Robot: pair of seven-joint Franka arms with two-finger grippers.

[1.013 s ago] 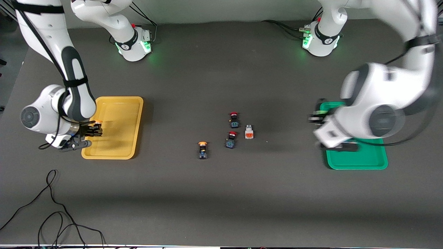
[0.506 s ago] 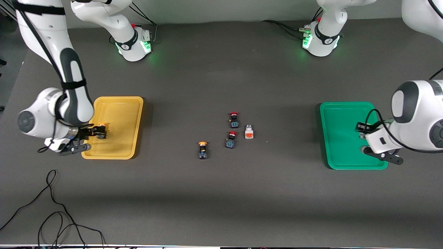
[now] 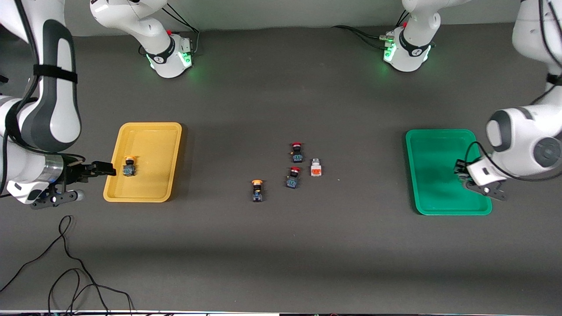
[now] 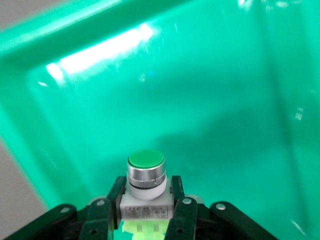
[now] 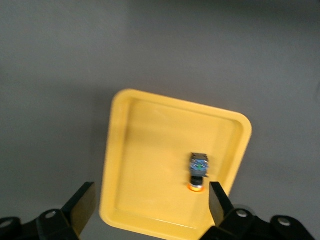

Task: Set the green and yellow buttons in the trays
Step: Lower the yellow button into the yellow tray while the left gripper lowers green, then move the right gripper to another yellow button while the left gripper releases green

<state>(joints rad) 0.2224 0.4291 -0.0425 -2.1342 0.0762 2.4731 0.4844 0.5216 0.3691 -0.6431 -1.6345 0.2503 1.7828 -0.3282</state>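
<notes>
My left gripper (image 3: 461, 175) hangs low over the green tray (image 3: 432, 140), toward the left arm's end of it. In the left wrist view it (image 4: 146, 194) is shut on a green button (image 4: 146, 172) with a round green cap, a silver ring and a white body, just above the tray floor (image 4: 200, 100). One yellow button (image 3: 128, 166) lies in the yellow tray (image 3: 149, 131); the right wrist view shows it (image 5: 198, 173) there too. My right gripper (image 3: 103, 168) is open beside that tray's edge, empty. Another yellow button (image 3: 257, 189) lies mid-table.
Two red-capped buttons (image 3: 297, 151) (image 3: 293, 177) and a small white block with an orange face (image 3: 315, 167) lie mid-table, close to the loose yellow button. A black cable (image 3: 66, 263) loops on the table's front corner at the right arm's end.
My right gripper opened, left the yellow button lying in the yellow tray and drew back off the tray. My left arm swung across the green tray toward its own end.
</notes>
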